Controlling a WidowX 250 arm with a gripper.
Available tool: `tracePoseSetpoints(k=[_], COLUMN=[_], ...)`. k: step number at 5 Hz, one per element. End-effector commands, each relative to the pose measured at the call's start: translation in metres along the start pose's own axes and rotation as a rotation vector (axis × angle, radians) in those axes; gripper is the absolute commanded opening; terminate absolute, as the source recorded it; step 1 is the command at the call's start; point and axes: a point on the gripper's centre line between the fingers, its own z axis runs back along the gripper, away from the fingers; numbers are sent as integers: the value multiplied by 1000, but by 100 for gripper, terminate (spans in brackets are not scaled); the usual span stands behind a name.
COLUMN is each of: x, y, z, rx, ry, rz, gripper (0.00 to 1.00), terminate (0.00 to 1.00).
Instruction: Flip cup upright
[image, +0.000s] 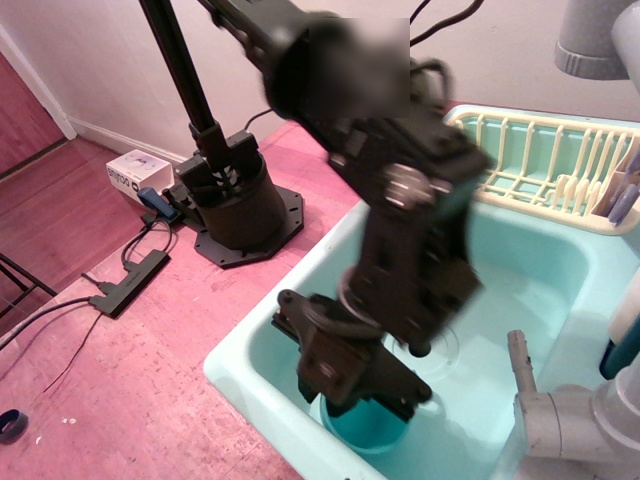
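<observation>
The teal cup (368, 432) is in the near-left corner of the mint sink basin (245, 362). It appears to stand close to upright, with its top rim just under the gripper. My black gripper (366, 398) reaches down from above, and its jaws are open just above the cup's top. The gripper body hides most of the cup's upper part. The arm's wrist above it is blurred by motion.
A pale yellow dish rack (545, 160) stands at the back right of the sink. A grey faucet (560, 425) is at the near right, close to the gripper. The arm's black base (235, 205), a white box (135, 170) and a power strip (130, 280) are on the left.
</observation>
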Motion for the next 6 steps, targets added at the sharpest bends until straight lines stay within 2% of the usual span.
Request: tracePoseSetpoints(k=[1,2,3,5,6], x=[12,9,12,16,16], y=[-17,-12,-1,19,24], z=[20,5,-6,1,38], rx=[375,485,488,441,383], ry=[64,86,67,51,73], rz=[-125,-128,-138,-150,-171], gripper=[0,0,100,100,100], terminate=[0,0,0,0,0])
